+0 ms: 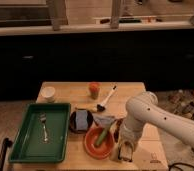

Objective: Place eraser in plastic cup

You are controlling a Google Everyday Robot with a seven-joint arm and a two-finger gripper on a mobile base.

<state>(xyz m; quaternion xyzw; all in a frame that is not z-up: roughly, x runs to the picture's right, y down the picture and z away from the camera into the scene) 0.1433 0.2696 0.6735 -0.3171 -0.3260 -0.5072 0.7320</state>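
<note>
Wooden worktop (70, 95), one camera view, seen from the front and above, with dark cabinets behind it. Item, left: a green tray (57, 137) with a fork (44, 127) lying lengthwise in it. Item, far left corner: a white cup (48, 93), upright. Item, far centre: an orange cup (93, 90), upright, and just right of it a white-handled brush (106, 101) lying on a slant, dark head nearest the camera. Item, centre: a dark bowl (72, 123) holding a blue-grey sponge (81, 120), with a bluish cloth (106, 120) crumpled beside it on the right. Item, near centre: an orange bowl (90, 148) with a green stick-like vegetable (104, 136) leaning inside. Item, right: a white robot arm (145, 112) that bends down over the worktop, its end effector (122, 152) low at the near edge, just right of the orange bowl and pointing downward. The end effector is partly open, not clenched; whether it is releasing or grasping anything cannot be told. The eraser cannot be told apart from the pale shapes at the end effector. The plastic cup cannot be made out; the arm covers the worktop right of the orange bowl.
</note>
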